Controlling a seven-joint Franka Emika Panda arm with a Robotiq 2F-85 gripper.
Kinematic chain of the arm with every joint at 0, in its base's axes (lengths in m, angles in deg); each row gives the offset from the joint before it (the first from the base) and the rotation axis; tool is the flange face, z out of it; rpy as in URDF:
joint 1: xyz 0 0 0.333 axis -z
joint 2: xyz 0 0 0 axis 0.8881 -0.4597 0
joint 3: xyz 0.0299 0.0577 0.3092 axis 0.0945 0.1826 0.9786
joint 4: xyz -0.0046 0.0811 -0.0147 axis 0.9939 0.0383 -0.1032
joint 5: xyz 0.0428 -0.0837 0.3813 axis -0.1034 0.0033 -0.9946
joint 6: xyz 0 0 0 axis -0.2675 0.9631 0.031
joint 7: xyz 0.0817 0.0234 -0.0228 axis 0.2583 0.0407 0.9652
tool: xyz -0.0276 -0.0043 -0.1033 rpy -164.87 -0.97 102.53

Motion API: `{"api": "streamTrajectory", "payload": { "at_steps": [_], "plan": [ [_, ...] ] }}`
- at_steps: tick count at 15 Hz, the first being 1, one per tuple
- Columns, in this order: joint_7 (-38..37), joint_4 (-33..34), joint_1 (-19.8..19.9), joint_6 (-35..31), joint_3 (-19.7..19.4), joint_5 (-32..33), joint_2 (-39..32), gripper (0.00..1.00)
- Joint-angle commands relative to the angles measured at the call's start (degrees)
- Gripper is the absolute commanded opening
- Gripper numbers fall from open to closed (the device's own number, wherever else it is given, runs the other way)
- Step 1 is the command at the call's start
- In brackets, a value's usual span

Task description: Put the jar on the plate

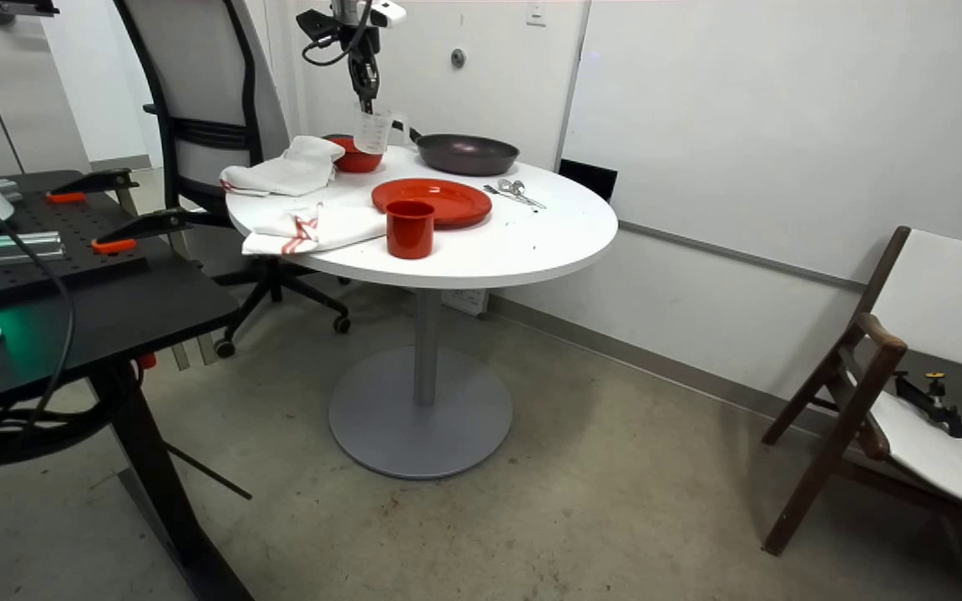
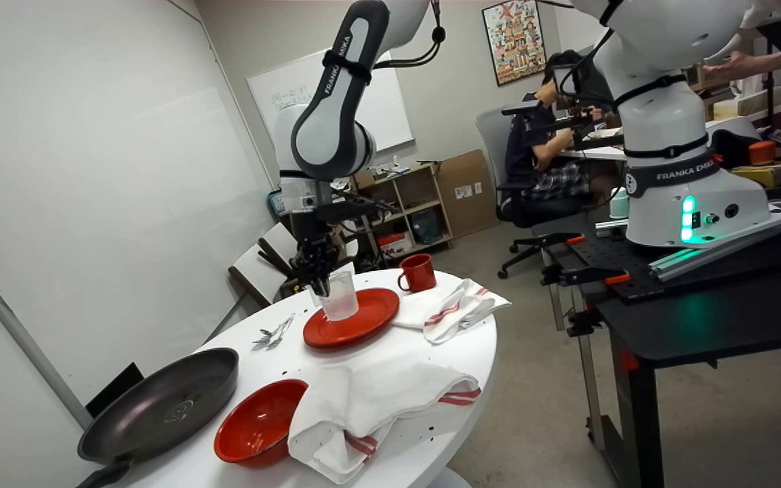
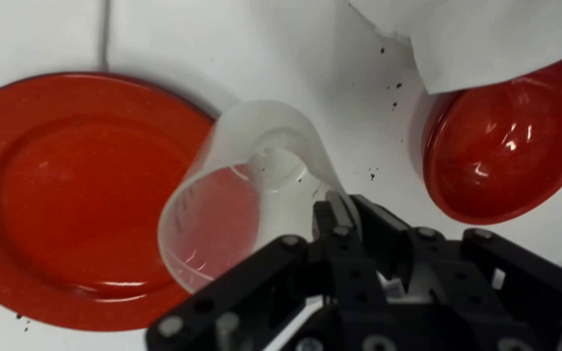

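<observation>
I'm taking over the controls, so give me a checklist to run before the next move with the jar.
1. Gripper closed on the jar: ok; it pinches the wall at the rim.
2. Jar's mouth upward: ok; the wrist view looks into it.
3. Jar fully over the plate: not ok; the wrist view shows its base past the plate's edge, towards the red bowl.
4. Plate face up: ok; it lies so on the table.
5. Red mug off the plate: ok; it stands beside it.
6. Jar's height above the plate: ok; it hangs clear of it.
</observation>
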Motion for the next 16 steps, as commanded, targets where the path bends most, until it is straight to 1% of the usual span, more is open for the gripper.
{"api": "streamTrajectory", "payload": {
  "at_steps": [1, 4, 11, 16],
  "plan": [
    [-1.7, 2.0, -0.1, 1.9, -2.5, 0.3, 0.2, 0.02],
    [-1.6, 2.3, 0.2, 3.2, -4.4, 1.3, -0.1, 0.02],
    [-2.2, 3.3, 0.3, 2.3, -8.3, 3.5, -3.3, 0.02],
    [-2.0, 3.3, 0.4, -1.6, -9.7, 4.6, -6.3, 0.02]
  ]
}}
